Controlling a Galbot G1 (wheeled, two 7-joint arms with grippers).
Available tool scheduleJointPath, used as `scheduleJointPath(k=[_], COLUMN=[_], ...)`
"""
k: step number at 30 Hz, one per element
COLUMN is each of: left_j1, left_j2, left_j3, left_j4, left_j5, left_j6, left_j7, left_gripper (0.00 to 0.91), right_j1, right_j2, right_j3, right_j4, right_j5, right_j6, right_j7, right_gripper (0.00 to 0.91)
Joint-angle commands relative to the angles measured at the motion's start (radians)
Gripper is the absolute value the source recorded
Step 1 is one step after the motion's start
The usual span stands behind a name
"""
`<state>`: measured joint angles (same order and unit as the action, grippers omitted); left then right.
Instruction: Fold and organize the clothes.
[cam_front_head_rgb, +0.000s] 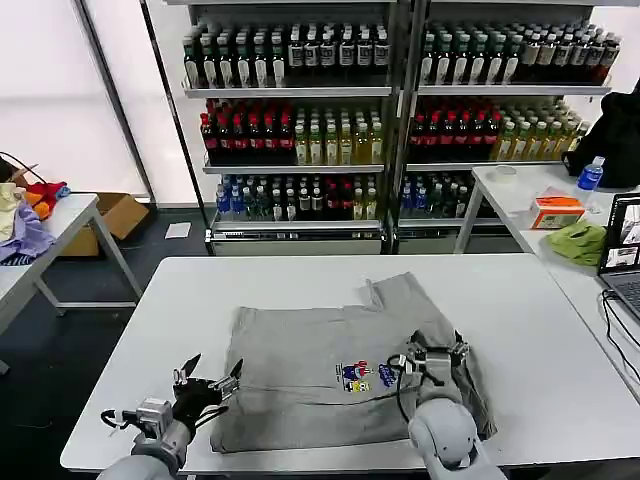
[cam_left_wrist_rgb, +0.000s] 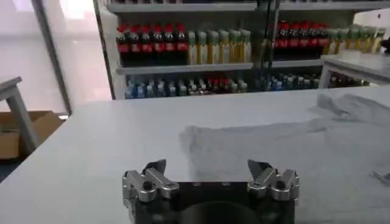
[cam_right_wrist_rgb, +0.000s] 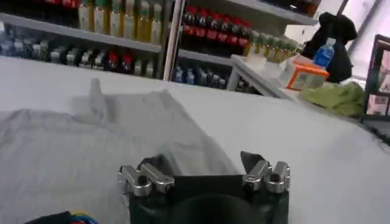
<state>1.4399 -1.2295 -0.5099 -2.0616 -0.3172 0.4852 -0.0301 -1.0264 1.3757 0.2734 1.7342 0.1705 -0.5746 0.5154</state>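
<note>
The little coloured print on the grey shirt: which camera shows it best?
The head view: the print lies in full sight on the shirt, beside the right claw. The right wrist view catches just a coloured sliver at its edge. The left wrist view gives a faint dark mark at the shirt's far side.
</note>
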Motion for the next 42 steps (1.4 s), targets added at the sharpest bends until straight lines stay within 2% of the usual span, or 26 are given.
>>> scheduleJointPath(k=[1, 7, 16, 22, 28, 42], left_j1=[-0.139, -0.265, -0.492, -0.58, -0.623, -0.609], left_j2=[0.039, 0.062, 0.086, 0.085, 0.07, 0.05], left_j3=[0.026, 0.058, 0.168, 0.206, 0.234, 0.244], left_j4=[0.099, 0.194, 0.416, 0.532, 0.597, 0.629], left_j5=[-0.042, -0.106, -0.158, -0.161, -0.144, -0.116], left_j6=[0.022, 0.024, 0.021, 0.013, 0.0, 0.004], left_j7=[0.001, 0.001, 0.02, 0.025, 0.028, 0.028], left_gripper=[0.907, 0.907, 0.907, 0.907, 0.907, 0.907], right_j1=[0.143, 0.241, 0.393, 0.491, 0.537, 0.546], right_j2=[0.028, 0.07, 0.118, 0.143, 0.177, 0.193], right_j3=[-0.01, 0.013, 0.032, 0.04, 0.05, 0.062], right_j4=[-0.109, -0.242, -0.469, -0.593, -0.698, -0.754], right_j5=[0.002, 0.059, 0.071, 0.065, 0.058, 0.061], right_j6=[-0.005, -0.003, 0.01, 0.033, 0.05, 0.051], right_j7=[0.005, 0.006, -0.052, -0.087, -0.097, -0.112], right_gripper=[0.907, 0.907, 0.907, 0.907, 0.907, 0.907])
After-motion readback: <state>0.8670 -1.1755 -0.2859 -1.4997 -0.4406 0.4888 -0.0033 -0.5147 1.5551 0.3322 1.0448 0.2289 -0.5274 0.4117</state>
